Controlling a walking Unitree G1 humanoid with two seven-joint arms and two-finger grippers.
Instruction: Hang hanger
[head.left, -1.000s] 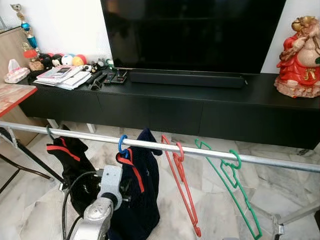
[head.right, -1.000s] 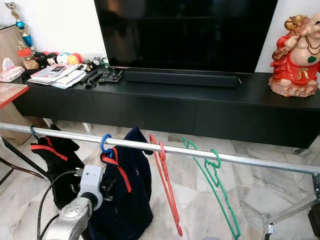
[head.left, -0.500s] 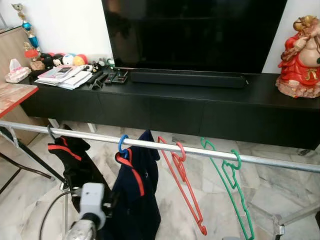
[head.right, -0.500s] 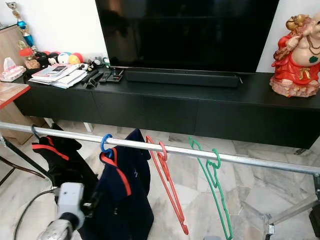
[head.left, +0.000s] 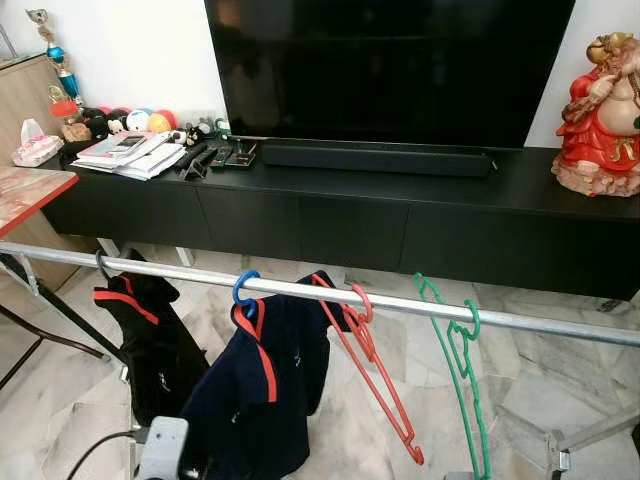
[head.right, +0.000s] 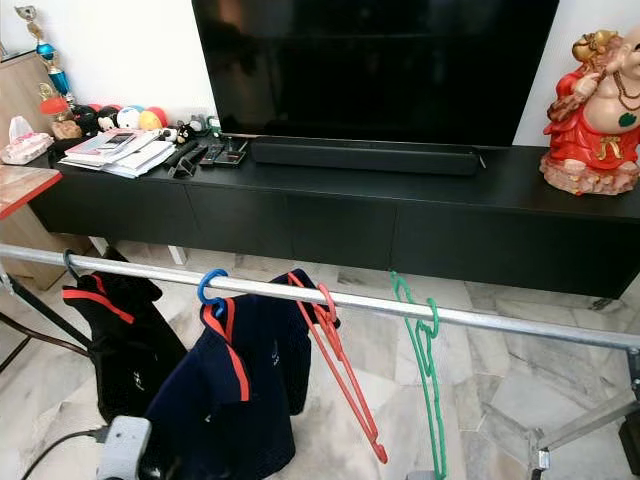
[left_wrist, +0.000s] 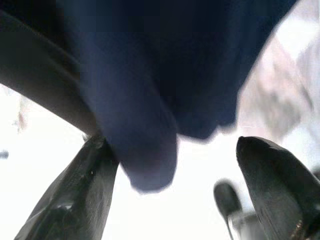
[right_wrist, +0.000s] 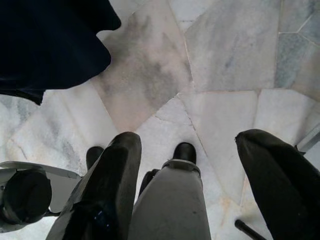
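A silver rail (head.left: 300, 291) crosses the view from left to right. Along it hang a black garment (head.left: 150, 335), a blue hanger (head.left: 243, 289) carrying a navy garment with red trim (head.left: 262, 385), a bare red hanger (head.left: 370, 375) and a bare green hanger (head.left: 462, 375). My left arm's white wrist block (head.left: 165, 450) sits low beneath the navy garment. In the left wrist view my left gripper (left_wrist: 170, 142) is open, with a fold of the navy garment (left_wrist: 150, 100) hanging between its fingers. My right gripper (right_wrist: 187, 140) is open over the marble floor (right_wrist: 225, 60).
A long black TV cabinet (head.left: 350, 215) with a television (head.left: 390, 65) stands behind the rail. A red figurine (head.left: 600, 115) sits at its right end, papers and small toys (head.left: 130, 150) at its left. A wooden table edge (head.left: 30, 195) is at far left.
My left arm has dropped toward the bottom edge. The navy garment has swung and spread to the lower left. The red and green hangers have swung to new angles.
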